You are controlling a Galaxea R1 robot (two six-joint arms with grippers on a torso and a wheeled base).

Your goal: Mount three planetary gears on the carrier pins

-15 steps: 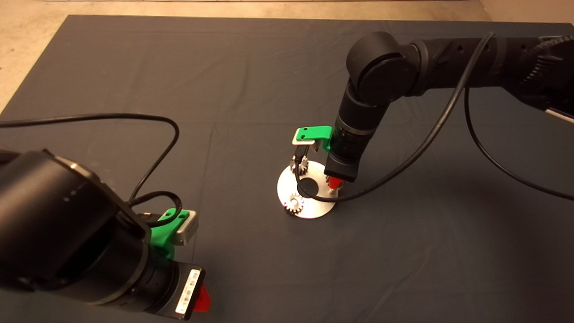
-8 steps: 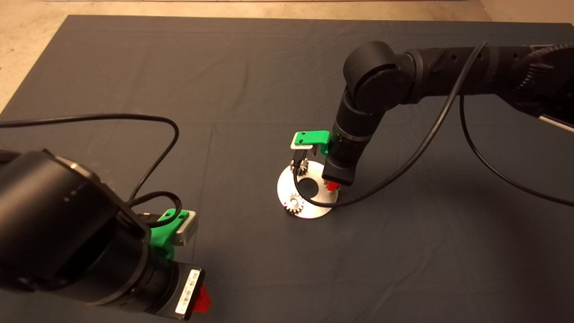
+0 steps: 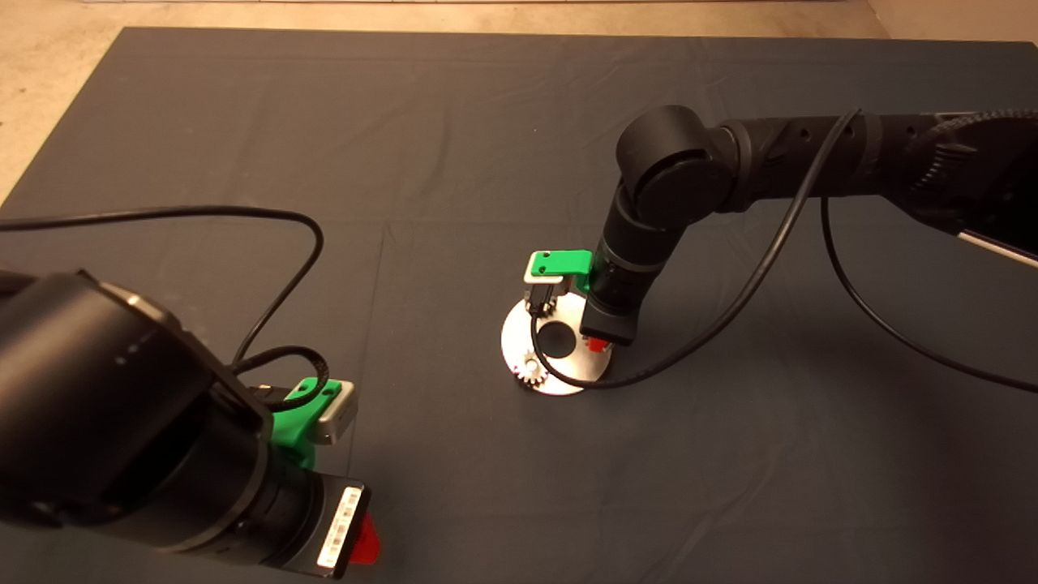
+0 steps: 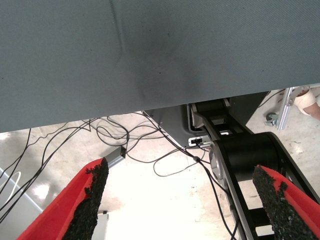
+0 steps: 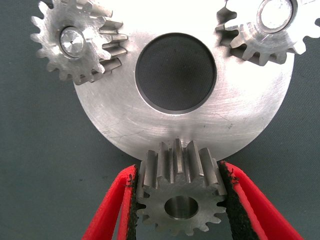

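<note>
The shiny carrier disc (image 3: 559, 369) lies mid-mat. In the right wrist view the disc (image 5: 165, 130) carries two planetary gears (image 5: 75, 47) (image 5: 267, 27), each seated on a silver pin. My right gripper (image 5: 180, 200) is shut on the third gear (image 5: 177, 192) and holds it upright-axis at the disc's rim. The pin below it is hidden. In the head view the right gripper (image 3: 596, 345) stands low over the disc's right side. One seated gear (image 3: 531, 371) shows there, and the other (image 3: 542, 307) is half hidden by the green camera mount. My left gripper (image 3: 365, 539) is parked at the lower left.
The right arm's black cable (image 3: 649, 369) loops across the disc and the mat. The left wrist view looks past the mat's edge (image 4: 150, 102) at floor cables (image 4: 125, 145), with the left fingers (image 4: 92, 195) wide apart. A person's foot (image 4: 307, 100) shows on the floor.
The right arm has come down, bringing the gripper with the held gear lower onto the disc's right side. The left arm has not moved.
</note>
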